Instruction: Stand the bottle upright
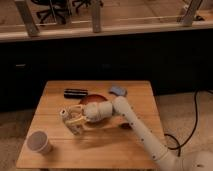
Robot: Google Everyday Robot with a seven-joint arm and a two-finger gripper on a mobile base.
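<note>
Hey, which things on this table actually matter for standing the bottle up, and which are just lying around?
For the job:
- bottle, tilted, left of middle
- pincer, right at the bottle

Just lying about:
- paper cup, front left
- black cylinder, lying at the back
- red dish, behind the arm
- blue-grey pad, back right

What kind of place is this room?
Probably an office or lab: wheeled office chairs beyond a glass partition, and a wooden table where the robot's pincer is at the bottle, left of centre.

Wooden table on pale floor, dark wall behind.
</note>
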